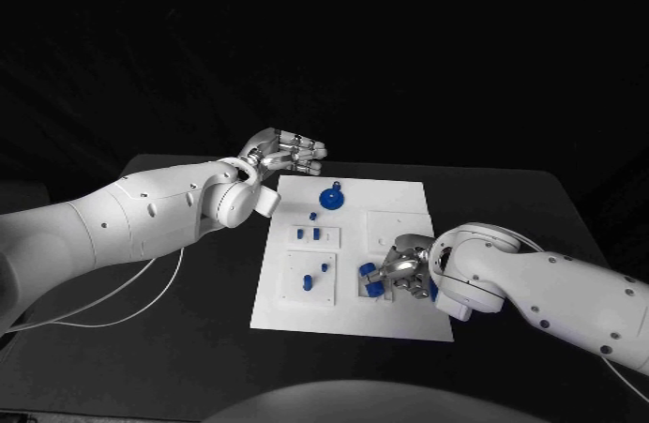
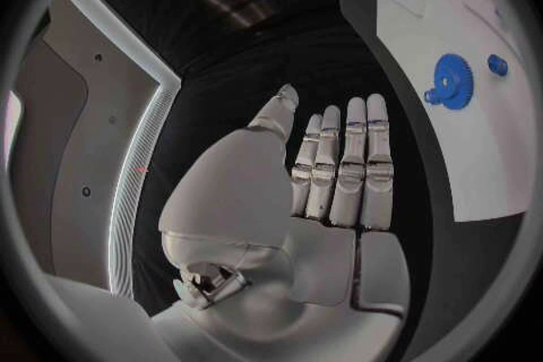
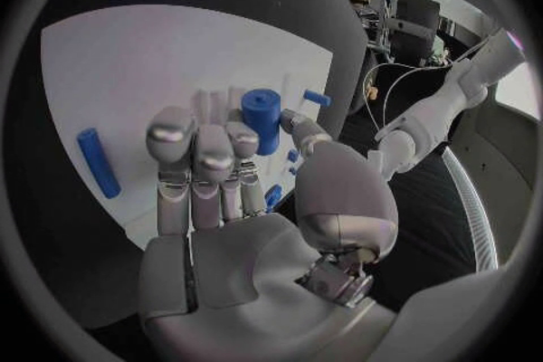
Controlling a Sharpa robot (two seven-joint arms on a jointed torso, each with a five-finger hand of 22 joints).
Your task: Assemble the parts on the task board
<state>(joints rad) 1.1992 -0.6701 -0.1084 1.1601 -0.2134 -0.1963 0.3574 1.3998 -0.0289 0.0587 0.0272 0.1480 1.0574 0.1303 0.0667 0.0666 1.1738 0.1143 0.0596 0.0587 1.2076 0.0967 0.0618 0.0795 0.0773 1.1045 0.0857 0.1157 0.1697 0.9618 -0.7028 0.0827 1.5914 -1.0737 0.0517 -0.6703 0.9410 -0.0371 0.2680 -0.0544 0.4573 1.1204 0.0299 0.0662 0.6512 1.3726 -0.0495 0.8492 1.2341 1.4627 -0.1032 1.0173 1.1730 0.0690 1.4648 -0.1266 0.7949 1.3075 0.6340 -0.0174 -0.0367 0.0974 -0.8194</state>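
Note:
The white task board lies mid-table. A blue gear sits at its far end, with small blue pegs nearer. My right hand is raised over the board's near right part. Its thumb and curled fingers pinch an upright blue cylinder. A blue rod lies flat on the board beside that hand. My left hand hovers off the board's far left corner, fingers straight and holding nothing. The left wrist view has the gear and a peg.
Two raised white blocks on the board's left half carry small blue pieces. Another square block lies at the board's right. A thin white cable loops over the black table left of the board.

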